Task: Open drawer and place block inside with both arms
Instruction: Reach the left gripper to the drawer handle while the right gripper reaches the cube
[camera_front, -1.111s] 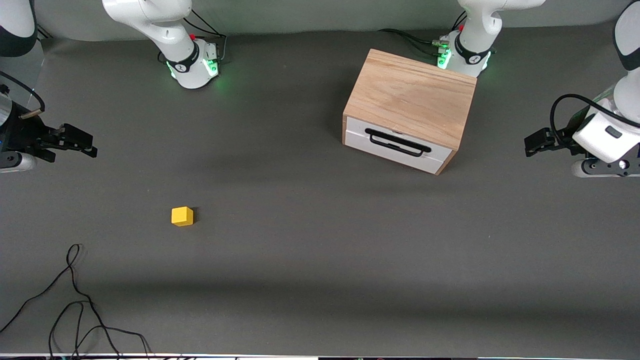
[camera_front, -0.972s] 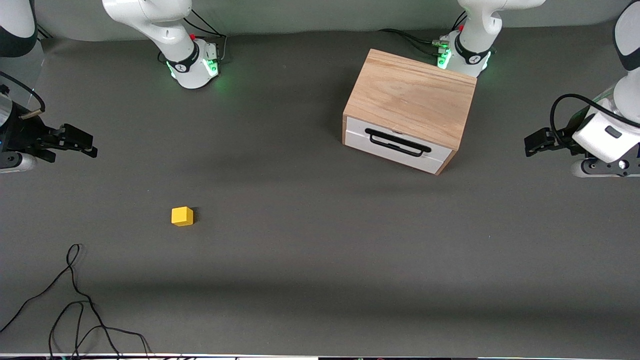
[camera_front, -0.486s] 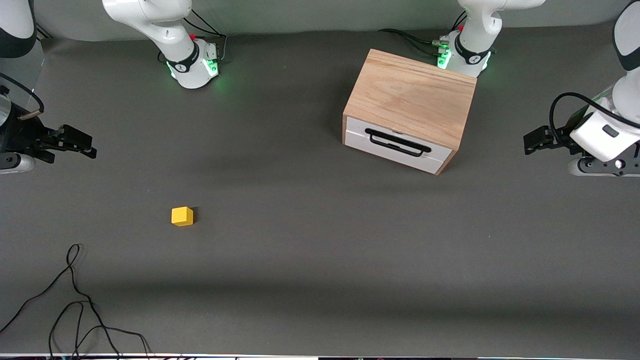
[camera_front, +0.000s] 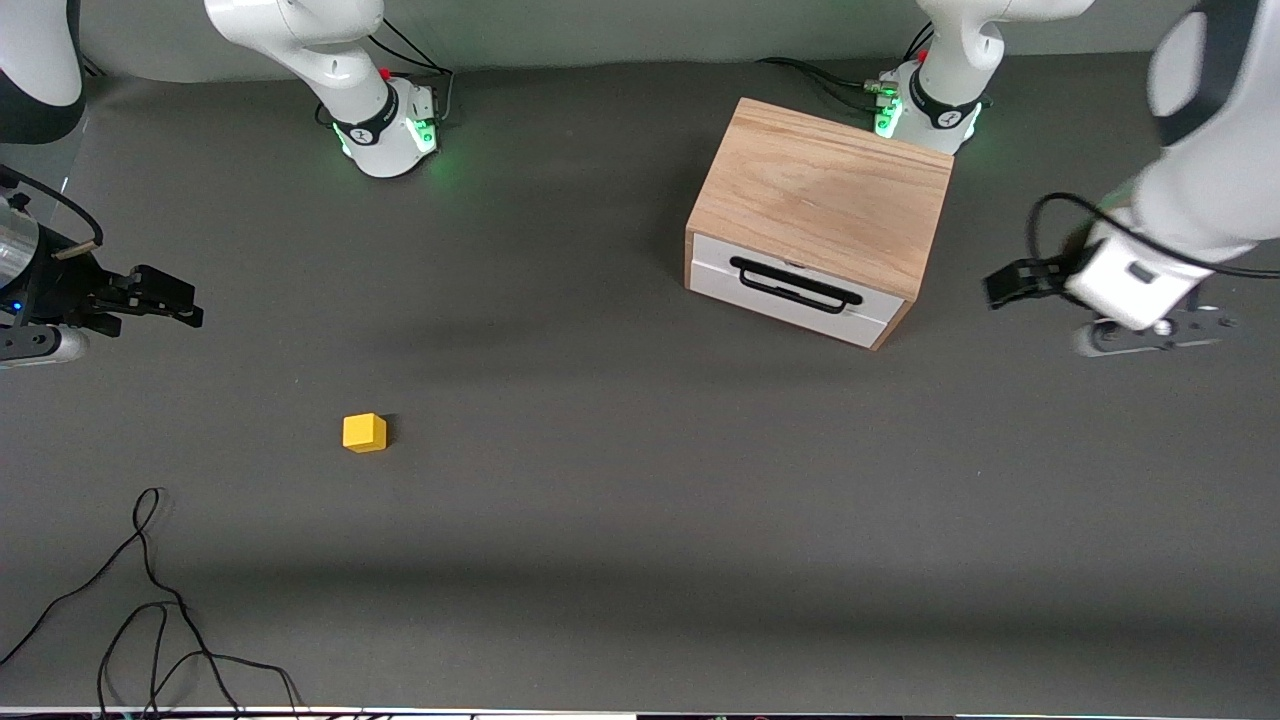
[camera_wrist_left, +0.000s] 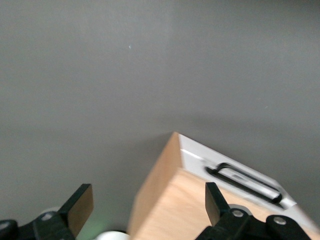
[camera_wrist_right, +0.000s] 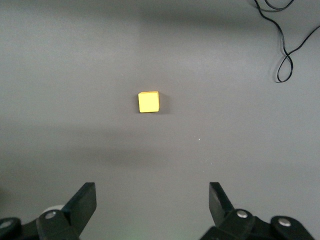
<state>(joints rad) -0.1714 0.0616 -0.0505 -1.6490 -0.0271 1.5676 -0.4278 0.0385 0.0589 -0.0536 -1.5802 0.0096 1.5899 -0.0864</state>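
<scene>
So far nothing of the task is done. The single white-fronted drawer (camera_front: 795, 292) with its black wire handle (camera_front: 796, 285) sits flush in the light oak box cabinet (camera_front: 822, 195), fully closed, toward the left arm's end of the dark grey counter (camera_front: 640, 520). The small yellow cube block (camera_front: 364, 433) rests on the bare counter toward the right arm's end, well apart from the cabinet and nearer to the front camera than it, untouched.

The left pincer (camera_front: 1003, 286) hangs over the counter beside the cabinet, at the drawer-front end of its side, not touching it. Its wrist view shows the two black fingers (camera_wrist_left: 80, 206) spread wide with nothing between them and the cabinet corner and handle just ahead. The left arm looks blurred in the front view, which I take as motion (probably toward the handle).

The right pincer (camera_front: 175, 303) hangs over the counter near the right arm's edge, well apart from the block. Its wrist view has the fingers (camera_wrist_right: 82, 202) equally wide apart and empty, with the block centred ahead of them. A loose black cable (camera_front: 150, 600) lies on the counter nearer the front camera than the block, clear of it.

Everything remains: gripping the handle, pulling the drawer out, picking up the block, and setting it inside.
</scene>
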